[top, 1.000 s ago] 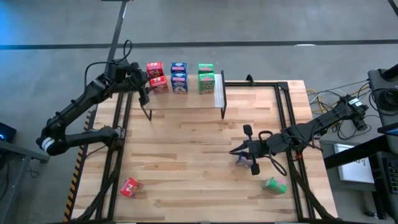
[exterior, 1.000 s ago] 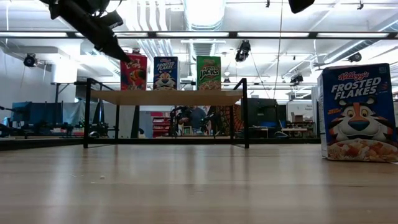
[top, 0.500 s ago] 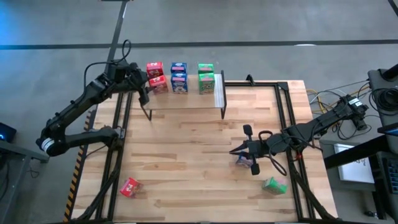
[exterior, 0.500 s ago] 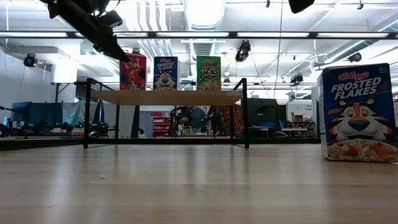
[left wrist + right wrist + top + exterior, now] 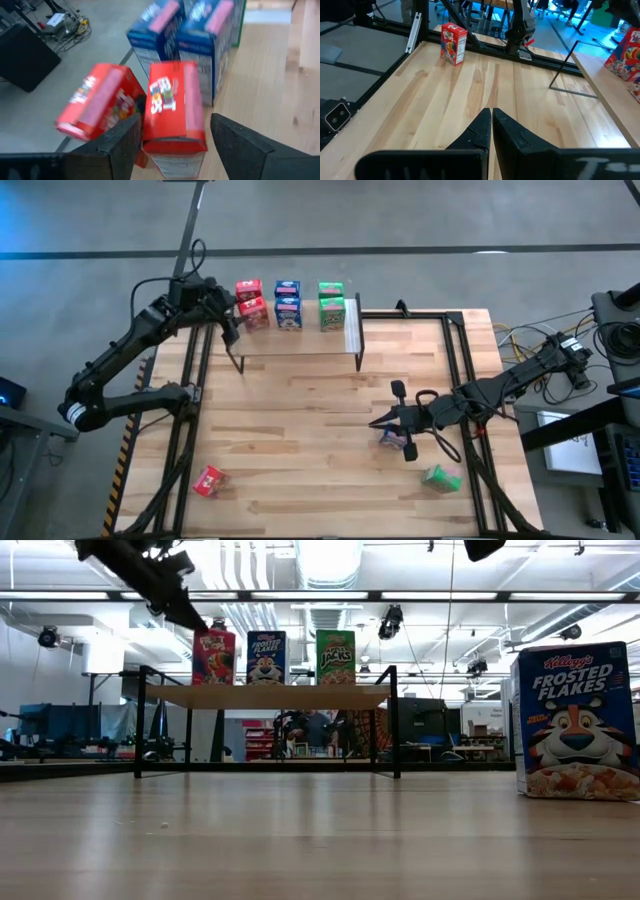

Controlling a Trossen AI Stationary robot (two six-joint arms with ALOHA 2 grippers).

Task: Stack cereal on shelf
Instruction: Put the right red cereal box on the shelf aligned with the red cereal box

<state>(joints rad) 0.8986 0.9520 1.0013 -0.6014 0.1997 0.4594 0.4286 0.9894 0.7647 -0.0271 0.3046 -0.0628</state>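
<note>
Six cereal boxes (image 5: 288, 304) on shelf (image 5: 295, 340); left gripper (image 5: 229, 321) released beside red pair; right gripper (image 5: 377, 422) clenched, empty.

The big blue box (image 5: 578, 720) standing alone on the tabletop reads "Kellogg's FROSTED FLAKES". On the shelf (image 5: 268, 696), just beside the left gripper (image 5: 196, 622), stands a red box (image 5: 215, 656) whose print I can't make out; next along, a blue box (image 5: 266, 658) reads "FROSTED FLAKES", and farthest off a green box (image 5: 336, 657) reads "JACKS".

Bright overhead light; blurred wrist close-up
</note>
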